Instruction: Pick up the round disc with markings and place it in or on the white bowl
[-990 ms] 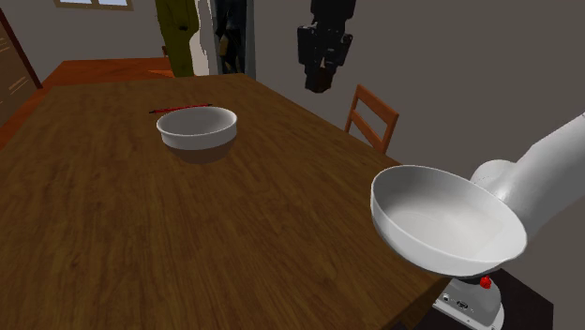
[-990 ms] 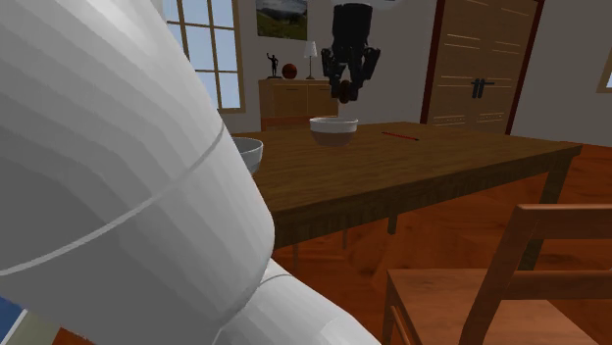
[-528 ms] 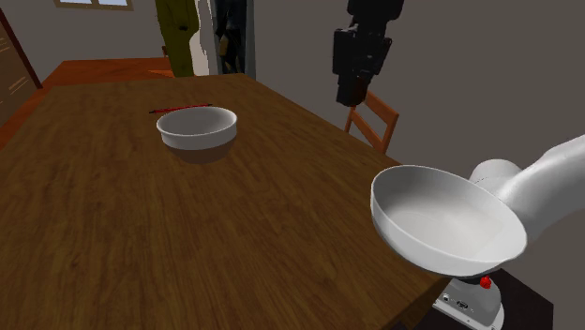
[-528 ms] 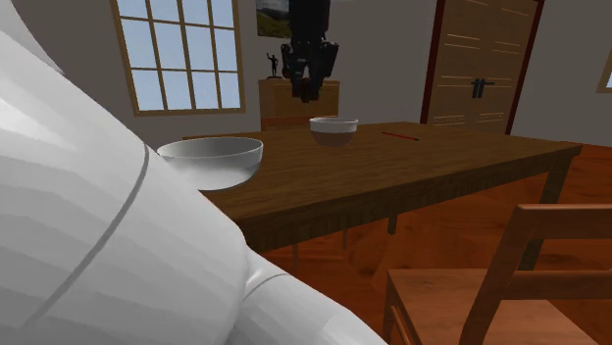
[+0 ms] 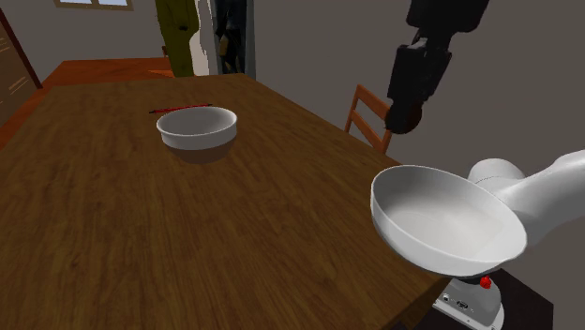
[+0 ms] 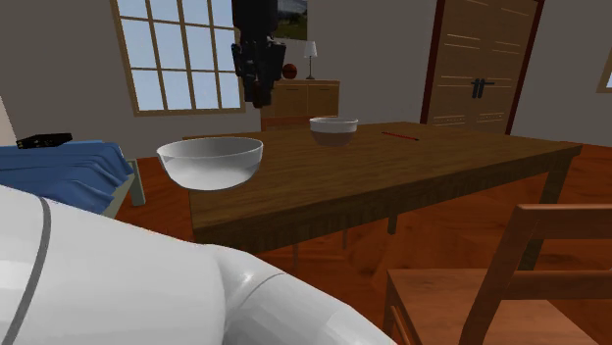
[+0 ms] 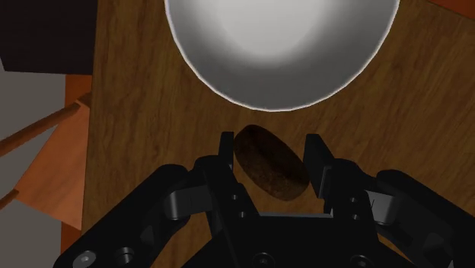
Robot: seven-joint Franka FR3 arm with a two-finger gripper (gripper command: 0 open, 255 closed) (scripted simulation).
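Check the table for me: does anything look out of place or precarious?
The near bowl sits at the table's corner, its rim apparently jutting past the edge by the stand. Nothing else stands out; the gripper holds the brown disc.

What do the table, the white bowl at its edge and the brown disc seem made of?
Brown wooden table: wood, low sheen; grain and plank lines show. Large white round bowl: smooth, softly glossy, perhaps glazed ceramic, not certain. Dark brown round disc: matt, mottled surface; material unclear.
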